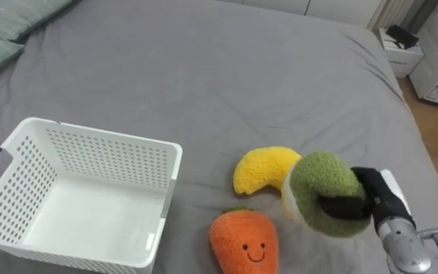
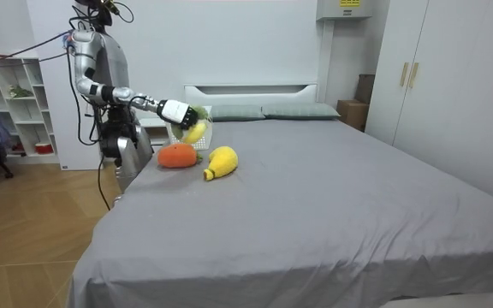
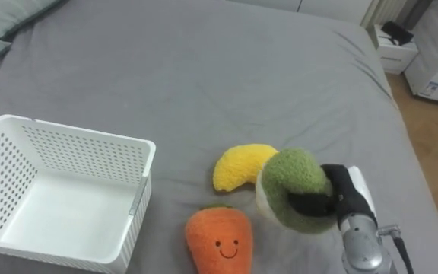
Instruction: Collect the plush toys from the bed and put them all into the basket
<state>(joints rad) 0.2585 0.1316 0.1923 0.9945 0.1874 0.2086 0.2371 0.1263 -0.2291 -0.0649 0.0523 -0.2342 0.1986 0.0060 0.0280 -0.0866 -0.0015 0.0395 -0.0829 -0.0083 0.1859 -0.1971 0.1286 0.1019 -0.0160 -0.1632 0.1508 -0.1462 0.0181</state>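
- R. robot hand: dark fingers curled tight round the fuzzy round green plush toy, w/ one digit laid across its front. The toy is wholly in the grip.
- Position: the green plush toy is to the right of the white perforated plastic basket and well apart from it. The room view shows it held up off the grey bed.
- Look: dense moss-green pile and a domed body, w/ a cream band along the side facing the basket. No face or stalk can be made out.
- Handling (est.): light, soft and squashy, so the fingers sink in. The pile gives friction, so a slip is unlikely. It is not fragile and can be dropped into the basket w/o harm.
- Where to hold (est.): round the middle of the body, as here. The cream edge would prob. fold under a pinch.
- Yellow curved banana-like plush toy: lies on the bed right of the basket, its far end overlapped by the green plush toy.
- Orange carrot-shaped plush toy w/ a stitched smile: on the bed near the basket's right near corner, closer to it than the yellow one.
- Basket: no toy inside as yet.
- Robot stands at the bed's side, arm stretched over the basket end.
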